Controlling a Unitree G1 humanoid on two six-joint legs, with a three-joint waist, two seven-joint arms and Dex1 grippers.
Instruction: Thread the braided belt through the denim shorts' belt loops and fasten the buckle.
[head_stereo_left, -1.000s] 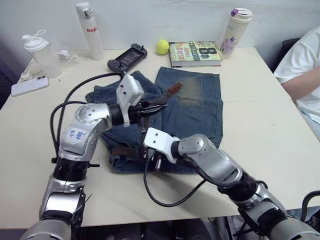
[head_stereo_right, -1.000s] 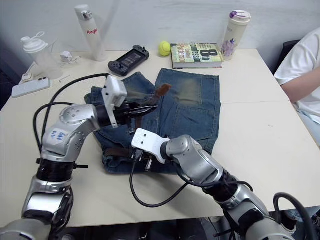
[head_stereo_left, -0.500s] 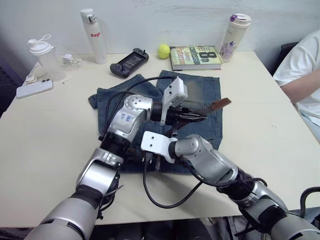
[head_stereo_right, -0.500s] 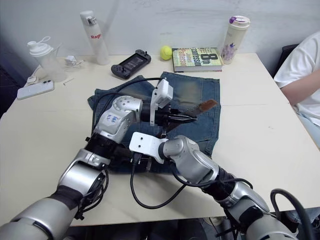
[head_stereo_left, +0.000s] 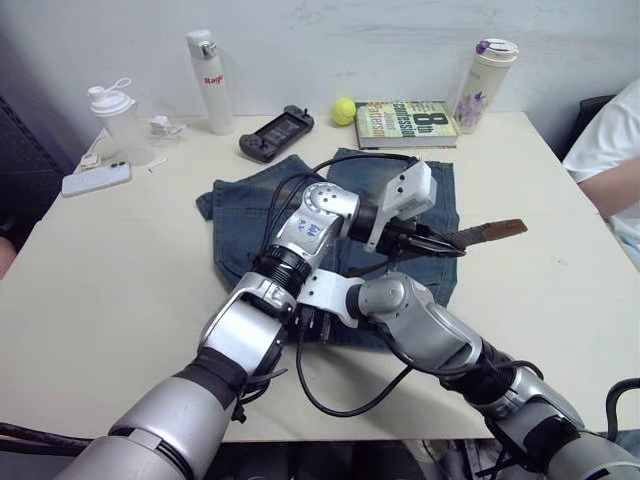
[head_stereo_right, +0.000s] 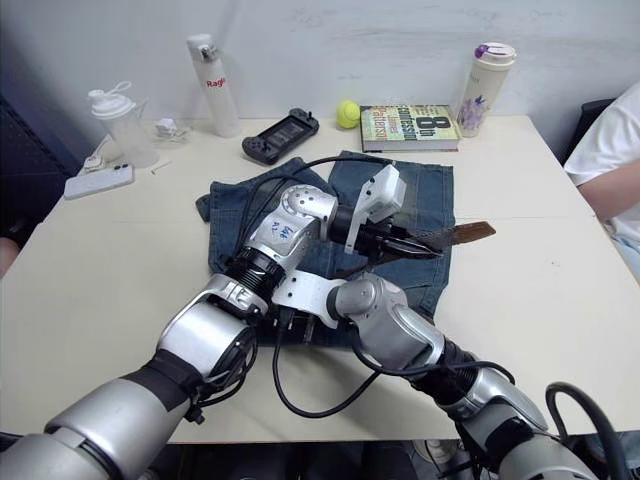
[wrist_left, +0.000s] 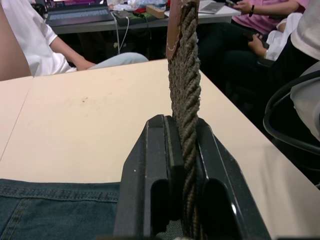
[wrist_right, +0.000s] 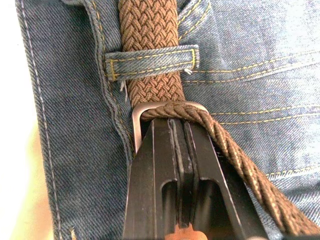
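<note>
The faded blue denim shorts lay flat on the pale cream table, and both silver arms crossed over them and hid most of the middle.

The left gripper had its two black fingers squeezed tight on the long dark brown braided belt. The belt stuck out past the fingers and reached over the right edge of the shorts, up off the table. Its tan leather tip was cut off at the edge of the left wrist view.

The right gripper sat low at the near edge of the shorts. Its fingers were pressed together, right against the copper-coloured metal buckle. The fingers covered part of the buckle, so it was hard to tell if they held it. The belt ran under one blue denim belt loop just past the buckle. Another bit of belt crossed the buckle and went off beside the fingers.

A person's white sleeve showed at the right edge, cut off.
</note>
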